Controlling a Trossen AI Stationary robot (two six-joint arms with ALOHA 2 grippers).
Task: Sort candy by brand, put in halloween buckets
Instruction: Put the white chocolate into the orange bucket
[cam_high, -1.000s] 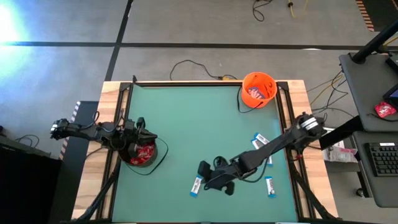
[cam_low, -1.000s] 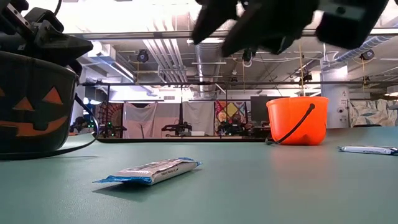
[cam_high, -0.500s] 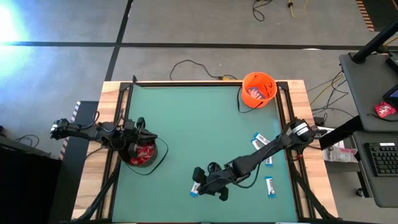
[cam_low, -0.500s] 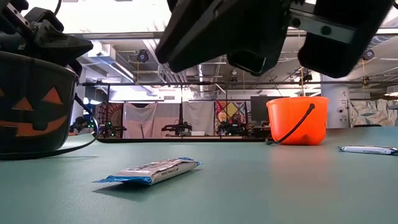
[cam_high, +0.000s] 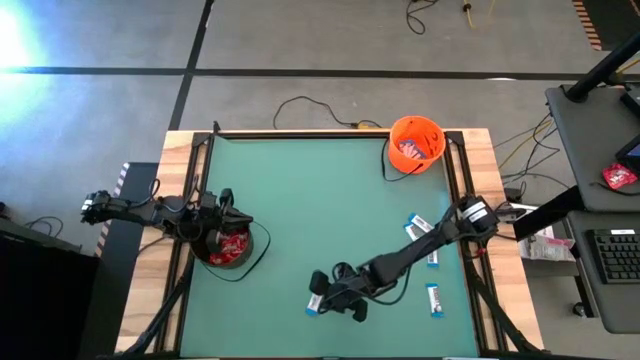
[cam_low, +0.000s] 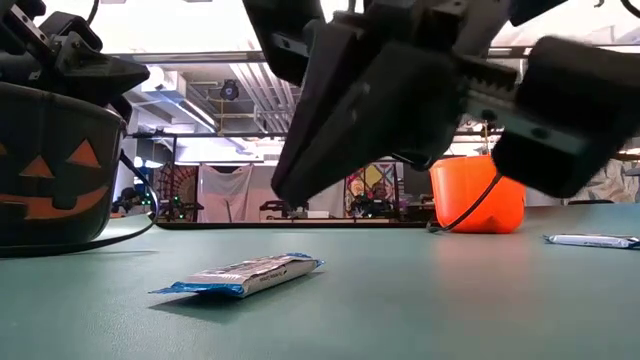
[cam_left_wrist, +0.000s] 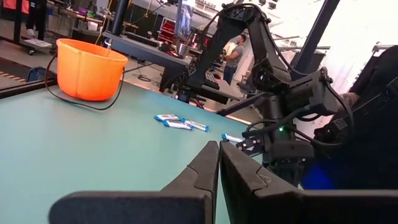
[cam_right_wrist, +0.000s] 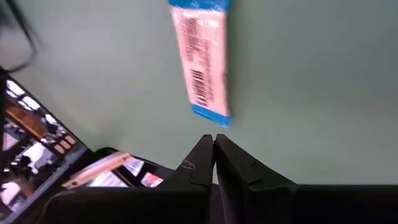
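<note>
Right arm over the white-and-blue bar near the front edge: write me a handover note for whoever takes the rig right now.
Right tool: shut, empty, hovering just short of the slim white-and-blue candy bar at the table front; bar not gripped.
Left tool: shut, empty, parked at the black pumpkin-face bucket.
Done: red packets lie in the black bucket; some candy is in the bright orange plastic bucket.
Left: this bar plus the white-and-blue bars on the right side of the green table.

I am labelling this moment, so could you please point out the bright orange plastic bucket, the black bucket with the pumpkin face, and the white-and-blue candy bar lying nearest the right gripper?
Bright orange plastic bucket (cam_high: 432, 156): high view, rim.
Black bucket with the pumpkin face (cam_low: 45, 160): low view, front wall.
White-and-blue candy bar (cam_low: 245, 275): low view, wrapper middle.
</note>
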